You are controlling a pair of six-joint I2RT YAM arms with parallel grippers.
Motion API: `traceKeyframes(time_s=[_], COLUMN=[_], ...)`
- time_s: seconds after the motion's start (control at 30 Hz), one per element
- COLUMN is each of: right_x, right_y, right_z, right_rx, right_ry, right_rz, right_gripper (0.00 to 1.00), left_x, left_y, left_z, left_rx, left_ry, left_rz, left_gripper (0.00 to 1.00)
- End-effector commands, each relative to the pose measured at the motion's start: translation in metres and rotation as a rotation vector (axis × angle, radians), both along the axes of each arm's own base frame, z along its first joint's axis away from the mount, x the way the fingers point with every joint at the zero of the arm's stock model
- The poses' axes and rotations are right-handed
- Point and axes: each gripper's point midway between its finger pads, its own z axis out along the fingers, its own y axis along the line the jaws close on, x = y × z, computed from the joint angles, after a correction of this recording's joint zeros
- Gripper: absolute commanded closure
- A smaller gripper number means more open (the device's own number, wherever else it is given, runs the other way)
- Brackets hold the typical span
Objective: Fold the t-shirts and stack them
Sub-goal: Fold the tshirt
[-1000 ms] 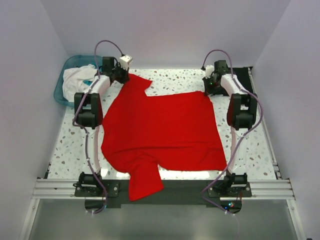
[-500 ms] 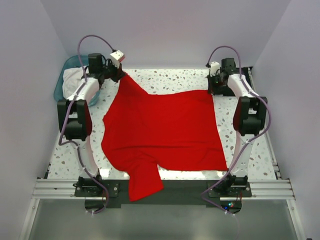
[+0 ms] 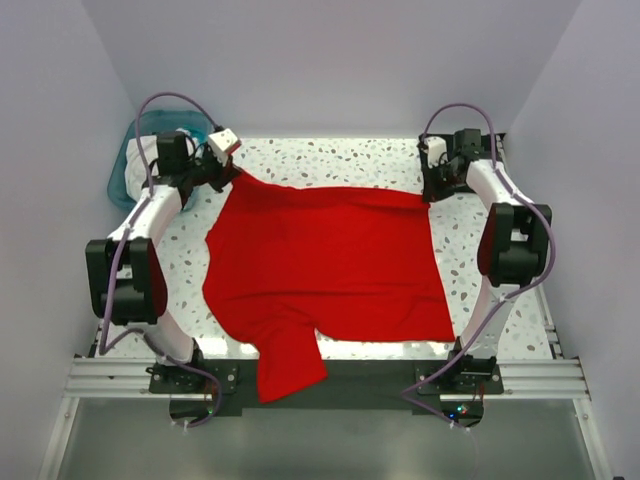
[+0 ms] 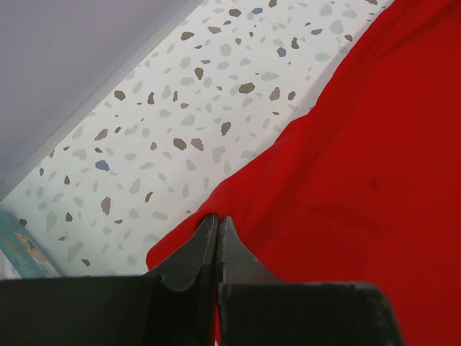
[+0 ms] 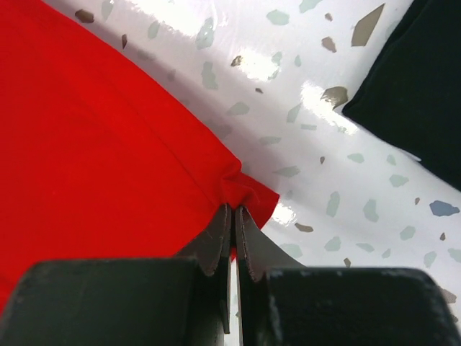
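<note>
Top external view: I have both arms stretched to the far side of the worktop (image 3: 330, 152), each pinching a far corner of the red shirt (image 3: 330, 270). The left gripper (image 3: 234, 172) is clamped tight on the cloth's far left corner, and the left wrist view shows its fingers (image 4: 205, 245) meeting on the hem. The right gripper (image 3: 433, 188) is likewise closed on the far right corner, where the right wrist view shows a small pucker of red cloth caught between its tips. The shirt's far edge runs taut between the two grips. The rest lies spread over the middle of the worktop, with one sleeve hanging over the near edge onto the metal rail (image 3: 520, 378).

Bare speckled surface shows along the far edge, down the left edge and in a narrower strip down the right edge. The black shirt (image 5: 418, 86) lies just beyond the right gripper, near the far right corner, apart from the red cloth. A teal basin (image 3: 122, 170) sits at the far left corner. Plain pale walls (image 3: 330, 60) close in the left, right and far sides.
</note>
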Motion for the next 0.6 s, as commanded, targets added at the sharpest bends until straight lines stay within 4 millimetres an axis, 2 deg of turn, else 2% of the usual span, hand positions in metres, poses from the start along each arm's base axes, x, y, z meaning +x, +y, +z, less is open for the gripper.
traceKeyframes(time_s=[0.0,0.03,0.1,0.13,0.2,0.23,0.3,0.33,0.4,0.43,0.47,0.57], right_x=[-0.004,-0.006,-0.012,-0.013,-0.018,-0.02,-0.024,-0.025,-0.029,-0.031,-0.033,-0.043], right_y=[0.005,0.005,0.004,0.005,0.005,0.003,0.0,-0.001,-0.004,-0.005,-0.006,-0.005], right_z=[0.029,0.029,0.028,0.028,0.026,0.026,0.025,0.025,0.023,0.023,0.021,0.012], right_rx=[0.021,0.025,0.025,0.03,0.026,0.028,0.021,0.018,0.01,0.008,0.008,0.002], right_ry=[-0.087,-0.088,-0.081,-0.08,-0.075,-0.074,-0.072,-0.074,-0.068,-0.069,-0.061,-0.034], right_rz=[0.064,0.069,0.08,0.087,0.104,0.106,0.116,0.118,0.128,0.134,0.14,0.172], right_gripper=[1.0,1.0,1.0,1.0,1.0,1.0,1.0,1.0,1.0,1.0,1.0,1.0], left_x=[-0.027,-0.034,-0.048,-0.055,-0.068,-0.074,-0.088,-0.094,-0.108,-0.115,-0.125,-0.143], left_y=[-0.004,-0.002,0.0,0.0,0.002,0.004,0.004,0.005,0.006,0.005,0.006,0.007], left_z=[0.024,0.032,0.024,0.031,0.023,0.031,0.022,0.027,0.014,0.016,0.003,-0.01], left_rx=[0.025,0.033,0.034,0.044,0.057,0.065,0.078,0.079,0.086,0.088,0.09,0.106], left_ry=[-0.08,-0.097,-0.071,-0.094,-0.082,-0.105,-0.076,-0.085,-0.04,-0.043,-0.003,0.026], left_rz=[-0.048,-0.035,-0.017,-0.009,-0.001,0.008,0.005,0.01,0.014,0.015,0.019,0.029], left_gripper=[1.0,1.0,1.0,1.0,1.0,1.0,1.0,1.0,1.0,1.0,1.0,1.0])
